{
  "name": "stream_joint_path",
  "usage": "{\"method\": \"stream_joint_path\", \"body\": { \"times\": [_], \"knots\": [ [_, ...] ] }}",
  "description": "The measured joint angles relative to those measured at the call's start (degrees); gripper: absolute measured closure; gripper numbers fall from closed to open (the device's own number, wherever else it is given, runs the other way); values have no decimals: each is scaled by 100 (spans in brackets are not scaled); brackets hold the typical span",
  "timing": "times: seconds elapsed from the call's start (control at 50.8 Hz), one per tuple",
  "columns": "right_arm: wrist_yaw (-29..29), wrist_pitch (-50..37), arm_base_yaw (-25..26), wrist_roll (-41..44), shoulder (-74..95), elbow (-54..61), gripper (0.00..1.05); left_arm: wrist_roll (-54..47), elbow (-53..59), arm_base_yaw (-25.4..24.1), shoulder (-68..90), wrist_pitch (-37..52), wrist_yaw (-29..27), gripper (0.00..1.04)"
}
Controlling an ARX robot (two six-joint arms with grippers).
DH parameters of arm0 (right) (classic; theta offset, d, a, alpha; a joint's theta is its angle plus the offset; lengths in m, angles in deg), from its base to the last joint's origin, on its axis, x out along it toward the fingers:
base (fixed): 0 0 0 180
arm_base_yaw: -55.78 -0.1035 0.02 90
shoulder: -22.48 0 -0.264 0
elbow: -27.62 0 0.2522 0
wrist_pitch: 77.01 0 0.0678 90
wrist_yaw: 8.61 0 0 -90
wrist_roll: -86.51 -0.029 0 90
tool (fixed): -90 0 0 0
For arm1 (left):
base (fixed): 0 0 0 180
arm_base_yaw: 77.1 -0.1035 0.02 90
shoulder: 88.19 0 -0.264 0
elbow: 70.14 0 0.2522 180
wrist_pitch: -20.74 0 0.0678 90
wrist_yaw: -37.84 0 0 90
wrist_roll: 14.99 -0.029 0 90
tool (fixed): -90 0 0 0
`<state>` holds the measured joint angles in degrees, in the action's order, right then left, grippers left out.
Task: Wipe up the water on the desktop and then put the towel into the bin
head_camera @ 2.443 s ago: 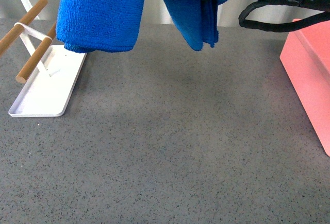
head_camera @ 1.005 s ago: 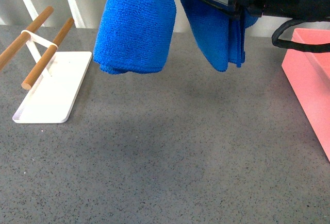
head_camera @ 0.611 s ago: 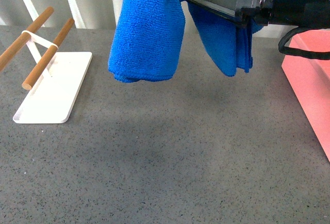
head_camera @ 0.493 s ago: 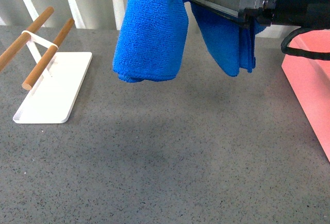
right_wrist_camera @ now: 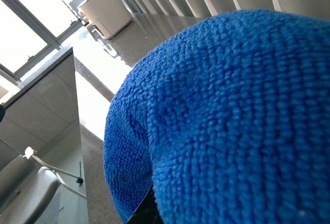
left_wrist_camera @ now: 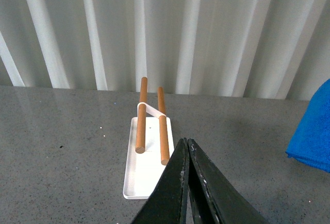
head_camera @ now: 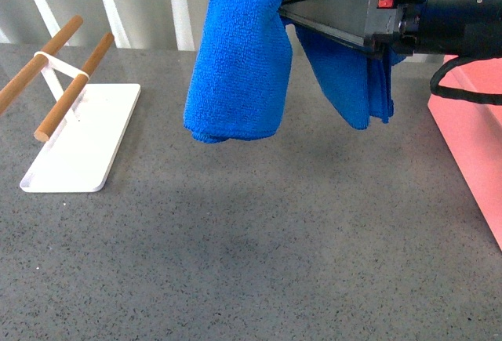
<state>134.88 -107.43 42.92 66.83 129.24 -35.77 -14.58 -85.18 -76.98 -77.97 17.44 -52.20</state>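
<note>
In the front view the right arm (head_camera: 463, 4) reached in level from the upper right, its right pincer (head_camera: 302, 13) pointing left and clamped on the towel (head_camera: 239, 67). The cloth hid the pincer's tips and hung in two lobes clear above the worktop (head_camera: 259, 231). The bin (head_camera: 471, 137) stood at the right edge, well apart from the white tray (head_camera: 86, 145) with its wooden rods (head_camera: 70, 90) on the left.

In the left wrist view the left pincer (left_wrist_camera: 185, 142) hung over the worktop with its fingers pressed together, holding nothing, aimed towards the tray, a corner of the towel showing off to one side.

In the right wrist view the towel filled nearly everything, with only a dark sliver of the pincer at its edge
</note>
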Motion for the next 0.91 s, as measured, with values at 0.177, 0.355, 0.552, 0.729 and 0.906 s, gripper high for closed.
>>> {"method": "stream_joint_path", "body": {
  "times": [0.177,0.355,0.552,0.729,0.906],
  "knots": [
    [20,518,92,302,31,-111,100,0,-2,0,-977,-1010,4,101],
    [-33,964,153,621,109,-271,100,2,0,0,-999,-1038,4,99],
    [-1169,3139,127,2002,509,-1010,100,0,0,0,-999,-1038,2,58],
    [-2623,5176,15,3093,1399,-1985,100,0,0,0,-1001,-1038,4,22],
    [-3742,5984,-31,3705,2288,-2623,100,-4,0,0,-999,-1040,2,7]
  ]
}}
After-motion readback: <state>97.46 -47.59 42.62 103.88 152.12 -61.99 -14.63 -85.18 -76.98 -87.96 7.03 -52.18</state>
